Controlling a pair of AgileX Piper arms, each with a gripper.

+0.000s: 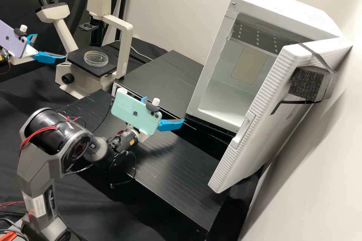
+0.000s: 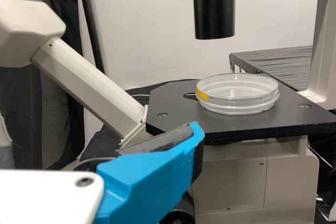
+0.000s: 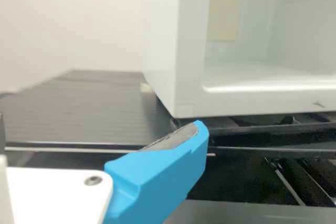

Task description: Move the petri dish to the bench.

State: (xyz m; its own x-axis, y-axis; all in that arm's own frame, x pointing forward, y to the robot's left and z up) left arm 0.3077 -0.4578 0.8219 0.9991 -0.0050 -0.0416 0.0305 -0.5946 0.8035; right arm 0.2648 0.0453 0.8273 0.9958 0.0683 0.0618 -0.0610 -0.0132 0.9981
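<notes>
On the microscope stage (image 1: 77, 54): petri dish (image 1: 96, 59) ready for transfer

Status: transfer incomplete. At the microscope stage, the petri dish lies flat (yellow mark on its side wall), with neither claw touching it. Delivery to the black counter (image 1: 177, 169) is outstanding.

1. Left claw (image 1: 50, 46). Position: beside the microscope stage, near the dish. Setting: wide, nothing gripped. This unit appears best placed for the pick-up.
2. Right claw (image 1: 164, 110). Position: above the counter, facing the white cabinet (image 1: 271, 3), whose door (image 1: 264, 94) stands swung out. Setting: wide, nothing gripped. Its part in the transfer, if any, cannot be determined.

Completed: no part of the transfer itself; at most, the approach appears well advanced. Remaining: align the left claw with the dish wall, grip, lift clear of the stage, carry across, lower level onto the counter and release.

Caution: the clear wall is likely smooth; an uneven grip could tilt the dish or slide it along the stage.
</notes>
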